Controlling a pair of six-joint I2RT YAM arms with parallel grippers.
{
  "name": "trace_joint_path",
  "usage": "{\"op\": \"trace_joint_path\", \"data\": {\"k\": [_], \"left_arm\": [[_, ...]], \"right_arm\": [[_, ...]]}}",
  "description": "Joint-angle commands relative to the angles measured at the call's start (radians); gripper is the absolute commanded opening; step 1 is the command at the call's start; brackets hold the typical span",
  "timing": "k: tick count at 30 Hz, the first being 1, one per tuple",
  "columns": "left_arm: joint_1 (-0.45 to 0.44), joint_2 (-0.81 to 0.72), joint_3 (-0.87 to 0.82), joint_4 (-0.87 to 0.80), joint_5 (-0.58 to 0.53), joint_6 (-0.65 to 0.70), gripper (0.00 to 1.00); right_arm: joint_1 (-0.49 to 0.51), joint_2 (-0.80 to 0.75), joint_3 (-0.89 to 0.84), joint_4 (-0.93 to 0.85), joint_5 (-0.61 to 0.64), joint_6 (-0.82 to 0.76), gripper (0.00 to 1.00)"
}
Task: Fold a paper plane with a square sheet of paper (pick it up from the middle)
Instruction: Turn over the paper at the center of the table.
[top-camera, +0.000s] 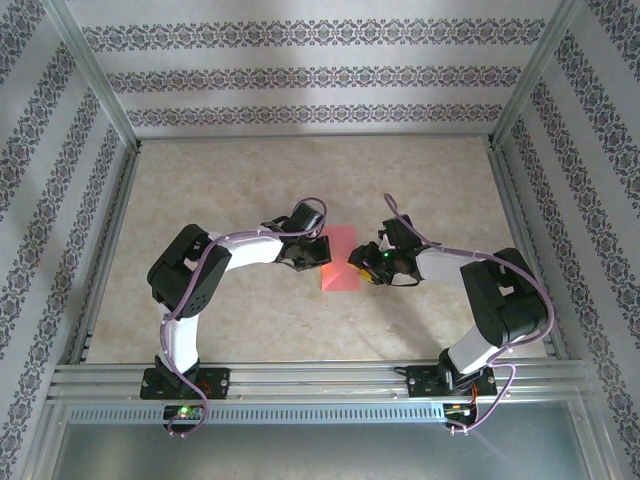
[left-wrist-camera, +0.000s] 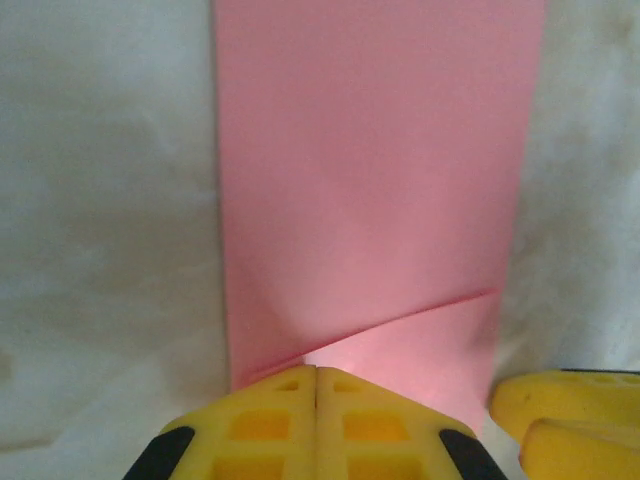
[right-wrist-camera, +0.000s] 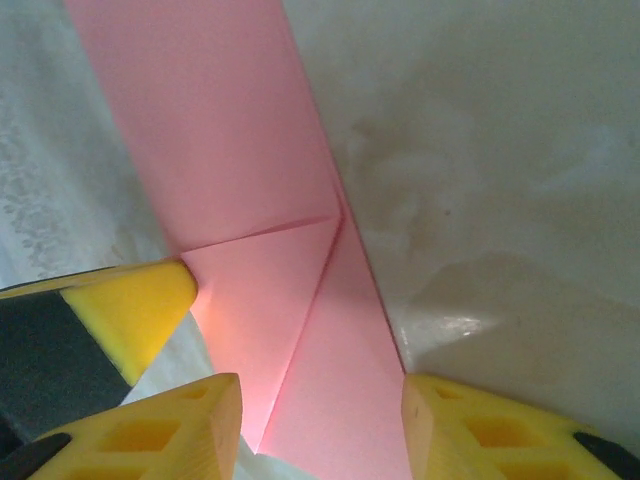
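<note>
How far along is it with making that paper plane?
Done: the pink sheet of paper lies as a narrow rectangle, apparently folded in half, with one corner turned in as a triangular flap. In hand: the left gripper sits shut at the flap's edge, and the right gripper stands open at the paper's right edge. Left: no pointed dart shape or wings yet, so most folds remain.

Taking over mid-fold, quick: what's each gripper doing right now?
Left gripper: shut, tips at the edge of the pink paper; grip cannot be told.
Right gripper: open, at the pink paper's right edge.
</note>
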Motion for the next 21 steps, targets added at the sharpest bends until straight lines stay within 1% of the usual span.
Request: {"op": "trace_joint_path", "data": {"k": [1,7,12,14,21], "left_arm": [[0.013,0.014,0.010,-0.035,-0.046,0.004,0.03],[0.022,0.023,-0.021,-0.039,-0.052,-0.034,0.02],[0.027,0.025,-0.046,-0.025,-0.045,-0.064,0.02],[0.028,0.024,-0.055,-0.021,-0.042,-0.071,0.01],[0.030,0.023,-0.073,-0.002,-0.028,-0.086,0.01]], "right_arm": [[0.017,0.024,0.032,0.014,0.019,0.038,0.45],[0.023,0.036,0.055,0.016,0.022,0.046,0.40],[0.025,0.009,0.054,0.015,0.056,0.049,0.39],[0.026,0.017,0.062,0.014,0.057,0.049,0.39],[0.049,0.067,0.093,0.020,0.066,0.069,0.32]]}}
